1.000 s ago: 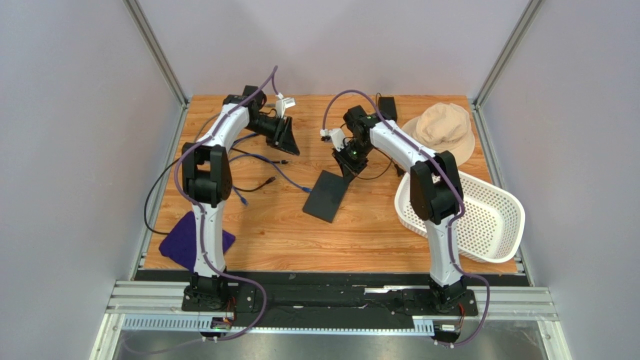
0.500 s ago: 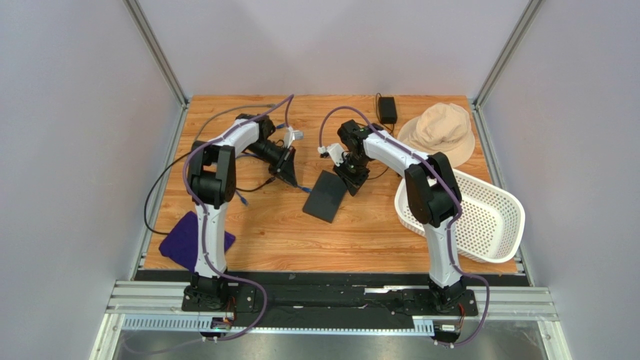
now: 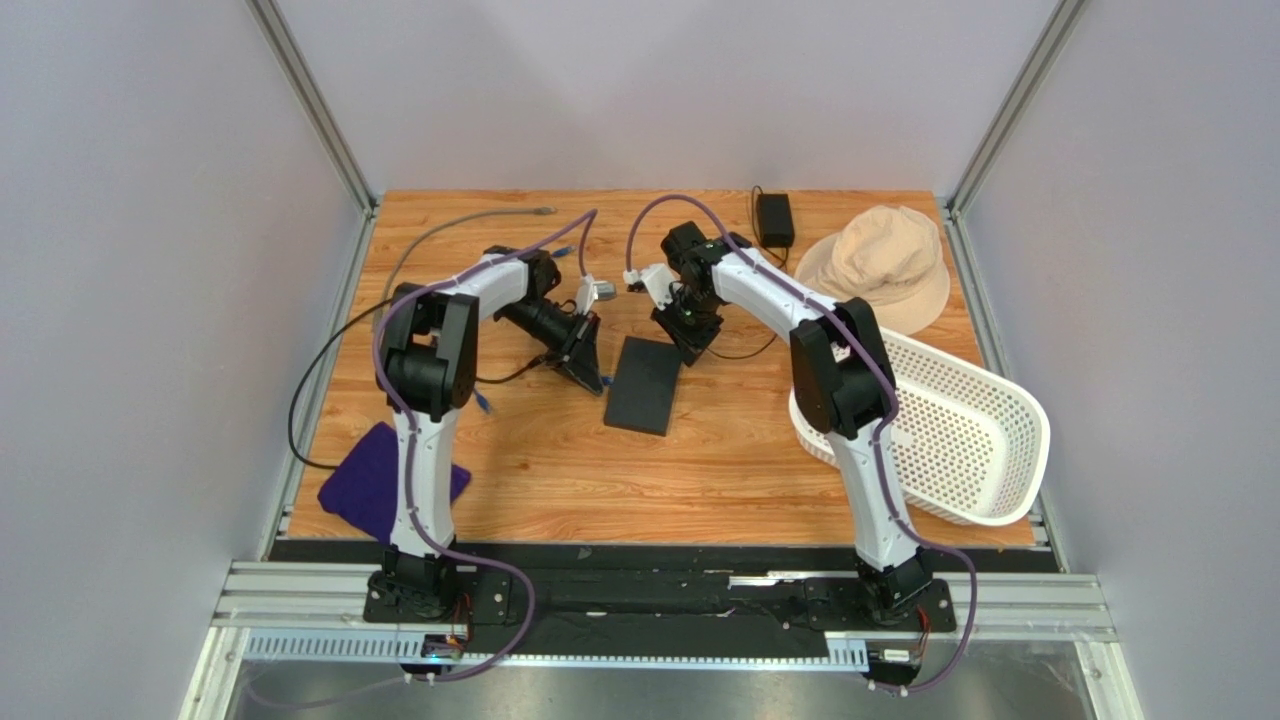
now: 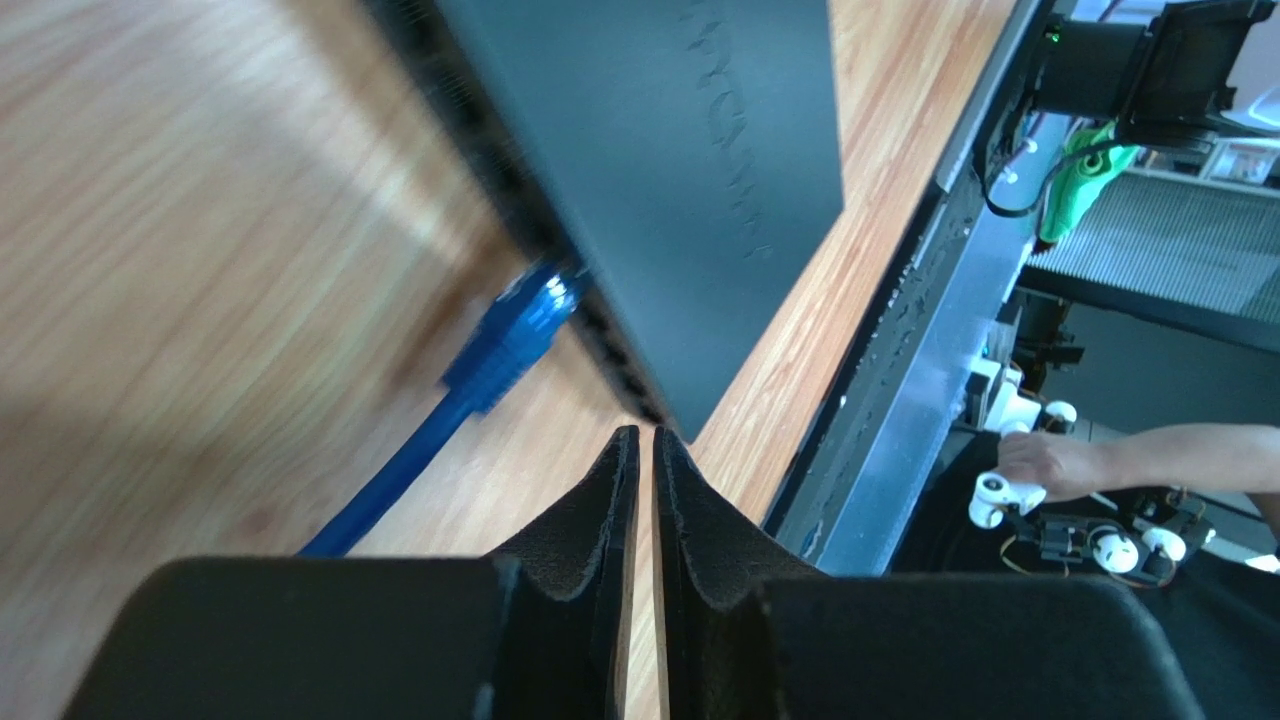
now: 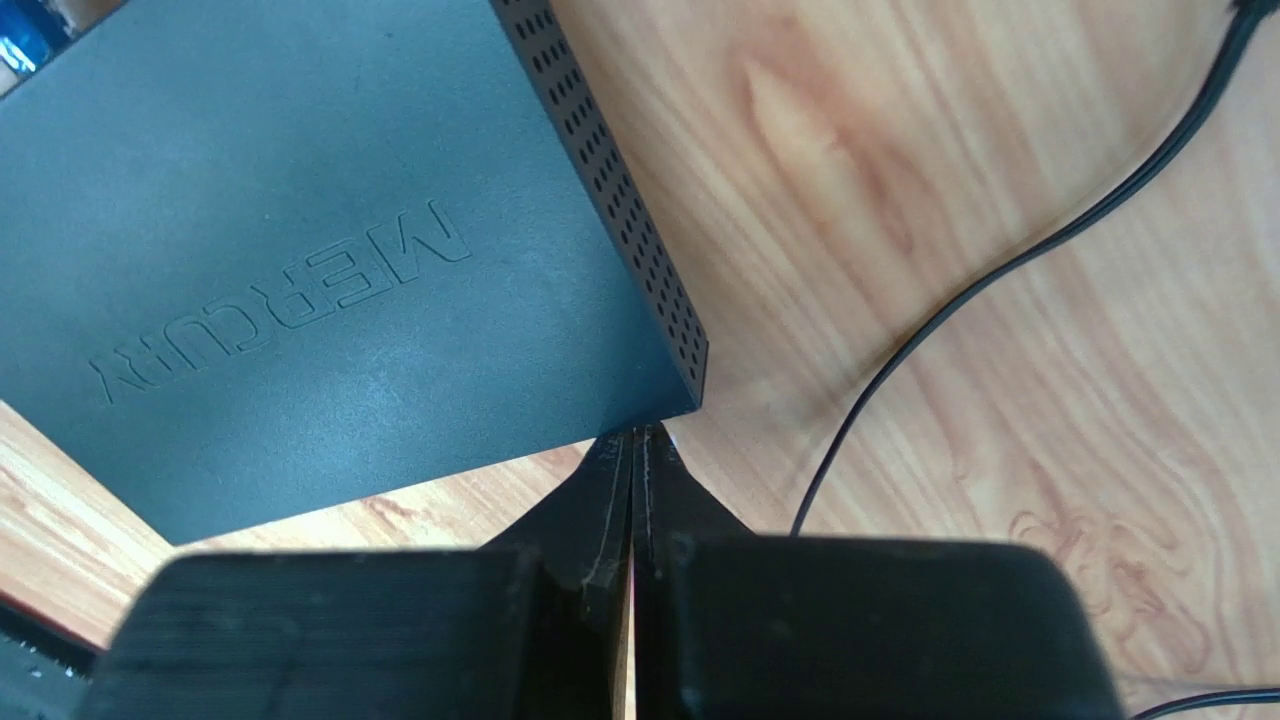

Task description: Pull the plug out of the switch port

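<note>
The switch (image 3: 643, 386) is a flat black box lying on the wooden table between the arms. In the left wrist view the switch (image 4: 691, 150) has a blue plug (image 4: 519, 330) seated in a port on its narrow side, with the blue cable trailing away. My left gripper (image 4: 646, 435) is shut and empty, its tips just short of the port side, right of the plug; it also shows in the top view (image 3: 583, 365). My right gripper (image 5: 636, 438) is shut and empty, its tips at the far corner of the switch (image 5: 301, 285); it also shows in the top view (image 3: 684, 338).
A tan hat (image 3: 887, 263) and a small black power adapter (image 3: 774, 218) lie at the back right. A white perforated basket (image 3: 962, 435) stands at the right edge. A purple cloth (image 3: 376, 473) lies front left. A thin black cable (image 5: 962, 315) runs beside the switch.
Both grippers have come down and closed in on the switch from either side. The switch has turned slightly and shifted a little left.
</note>
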You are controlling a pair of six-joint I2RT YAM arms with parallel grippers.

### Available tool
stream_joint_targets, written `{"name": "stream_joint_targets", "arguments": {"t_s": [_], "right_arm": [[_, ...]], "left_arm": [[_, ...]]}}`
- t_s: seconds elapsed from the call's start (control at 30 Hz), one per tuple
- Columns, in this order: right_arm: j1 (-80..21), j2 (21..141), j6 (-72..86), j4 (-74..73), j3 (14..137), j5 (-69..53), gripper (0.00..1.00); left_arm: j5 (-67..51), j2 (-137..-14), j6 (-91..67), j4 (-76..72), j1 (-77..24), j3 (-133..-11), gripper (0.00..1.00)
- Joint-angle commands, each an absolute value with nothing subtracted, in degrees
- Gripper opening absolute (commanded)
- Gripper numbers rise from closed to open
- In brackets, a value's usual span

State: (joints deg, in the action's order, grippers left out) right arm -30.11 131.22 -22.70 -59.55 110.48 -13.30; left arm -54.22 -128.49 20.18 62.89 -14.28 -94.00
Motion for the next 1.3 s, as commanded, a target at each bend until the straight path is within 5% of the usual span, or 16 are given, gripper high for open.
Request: {"name": "stream_joint_targets", "arguments": {"t_s": [0.0,0.2,0.33,0.5,0.77,1.27], "right_arm": [[-31.11,132.19,-22.85,-57.39,114.26,-12.31,0.0],[-30.59,128.34,-23.03,-56.87,113.38,-10.63,0.0],[-30.59,124.02,-22.33,-56.95,111.01,-15.27,0.0],[-30.76,121.9,-22.06,-59.14,108.72,-23.98,0.01],[-31.55,123.49,-20.83,-59.5,106.61,-24.09,0.01],[-30.94,123.4,-20.3,-58.36,104.24,-21.01,0.0]], "left_arm": [[-56.87,-127.79,20.13,62.14,-16.61,-93.43,0.15],[-57.92,-124.37,18.47,60.56,-15.12,-93.51,0.19],[-60.29,-124.27,14.95,59.33,-10.47,-98.68,0.38],[-58.97,-128.22,14.42,58.89,-9.93,-107.12,0.49],[-52.65,-139.03,11.69,61.61,-10.37,-119.71,0.51],[-54.14,-135.44,11.08,57.13,-16.08,-105.21,0.5]]}}
